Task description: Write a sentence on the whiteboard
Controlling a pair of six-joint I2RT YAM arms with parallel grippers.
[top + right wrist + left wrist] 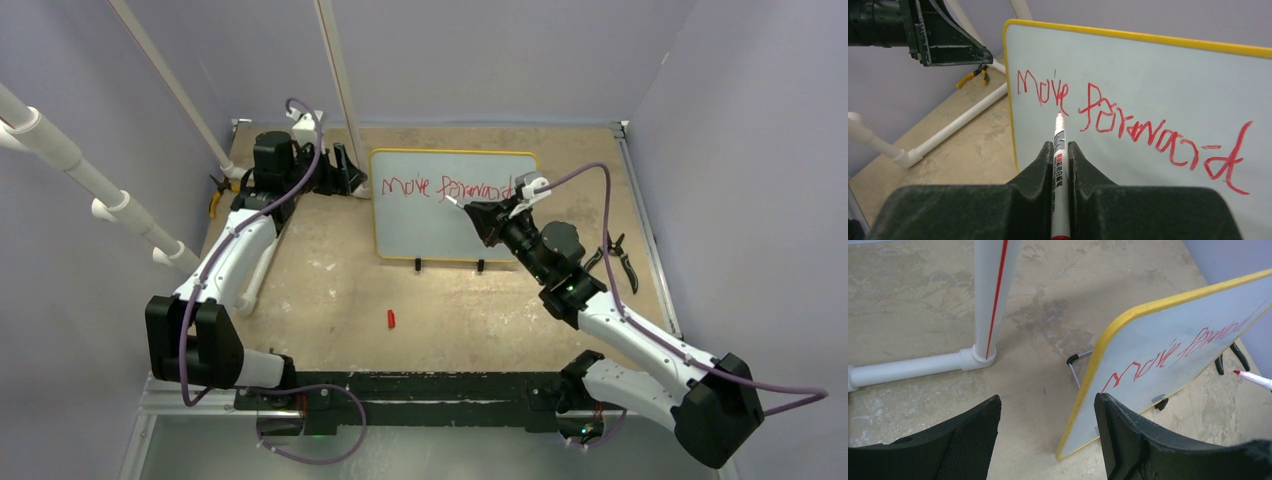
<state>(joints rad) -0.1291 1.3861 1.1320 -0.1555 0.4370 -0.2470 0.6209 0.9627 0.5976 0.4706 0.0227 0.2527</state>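
Observation:
The whiteboard (440,235) stands upright on two black feet at the back middle of the table, with a yellow frame. The sentence (445,187) on it is one red line reading "Move forward". My right gripper (478,212) is shut on a white red-tipped marker (1060,150). The marker tip points at the board just below "Move" (1043,90) and appears slightly off the surface in the left wrist view (1253,379). My left gripper (350,170) is open and empty, with its fingers just to the left of the board.
A red marker cap (391,319) lies on the table in front of the board. White PVC pipes (90,180) stand at the left and back (990,300). Black pliers (620,262) lie at the right, and a yellow-handled tool (215,195) at the left edge.

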